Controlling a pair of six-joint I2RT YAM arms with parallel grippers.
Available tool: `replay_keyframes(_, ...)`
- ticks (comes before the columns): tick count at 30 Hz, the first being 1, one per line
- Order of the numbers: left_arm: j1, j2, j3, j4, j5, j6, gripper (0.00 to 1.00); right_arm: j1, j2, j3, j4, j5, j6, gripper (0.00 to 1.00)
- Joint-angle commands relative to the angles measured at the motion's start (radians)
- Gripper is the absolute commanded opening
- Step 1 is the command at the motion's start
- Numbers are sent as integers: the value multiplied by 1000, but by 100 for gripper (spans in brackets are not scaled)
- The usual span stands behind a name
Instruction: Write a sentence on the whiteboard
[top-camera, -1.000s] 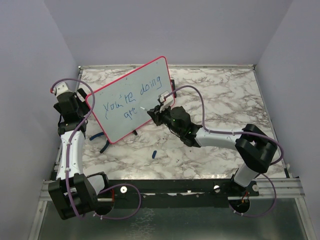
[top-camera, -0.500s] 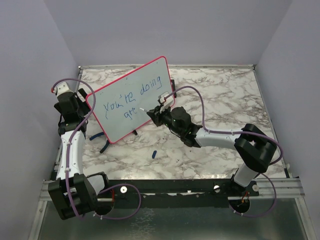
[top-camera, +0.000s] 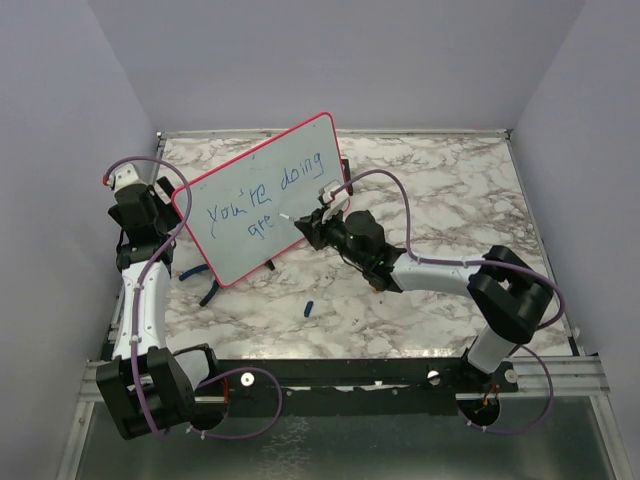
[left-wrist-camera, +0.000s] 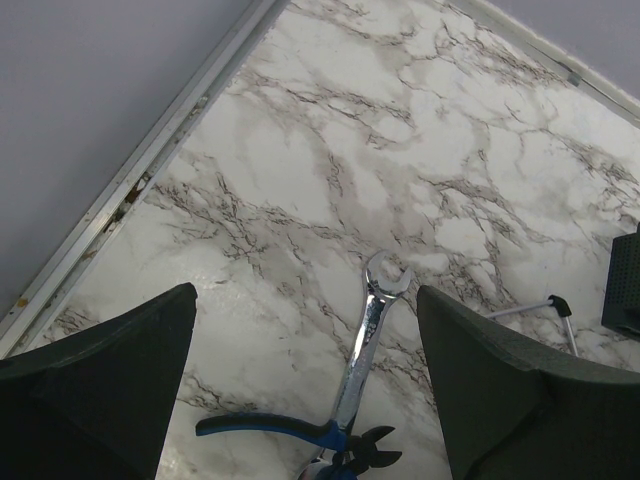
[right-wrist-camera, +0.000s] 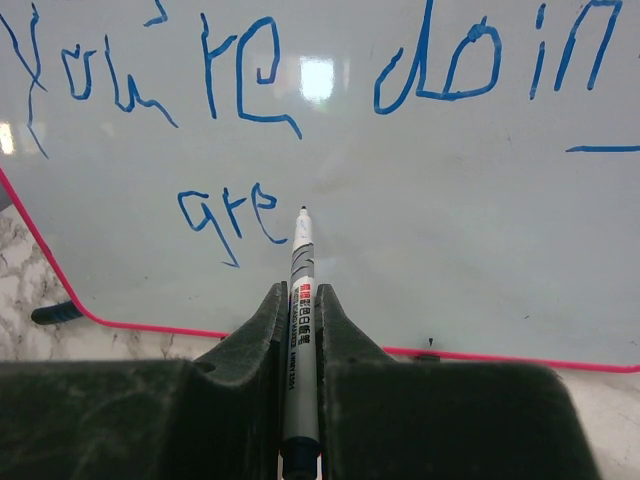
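On the marble table (top-camera: 450, 190), the whiteboard (top-camera: 235, 258) stands tilted at the back left, propped on its small feet. The sentence (right-wrist-camera: 300, 70) reads "you're doing" on the top line and only "gre" below, so I judge the last word lacks its final two letters. The right gripper (right-wrist-camera: 300, 300) is pressed together on a marker (right-wrist-camera: 302, 245), whose tip sits just right of the "e"; whether it touches the board I cannot tell. The left gripper (left-wrist-camera: 305, 300) is spread wide and holds nothing, above a wrench (left-wrist-camera: 365, 345) and pliers (left-wrist-camera: 290, 430). Compared with a second ago no new stroke shows; the right wrist has only shifted slightly.
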Motion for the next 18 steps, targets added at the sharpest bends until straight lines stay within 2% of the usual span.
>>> replay_keyframes(1, -14, -12, -14, 18, 46, 8, 92, -4, 33, 4, 30, -32, -6, 0)
replay_keyframes(18, -16, -16, -14, 23, 54, 9, 92, -15, 82, 37, 19, -12, 2, 0)
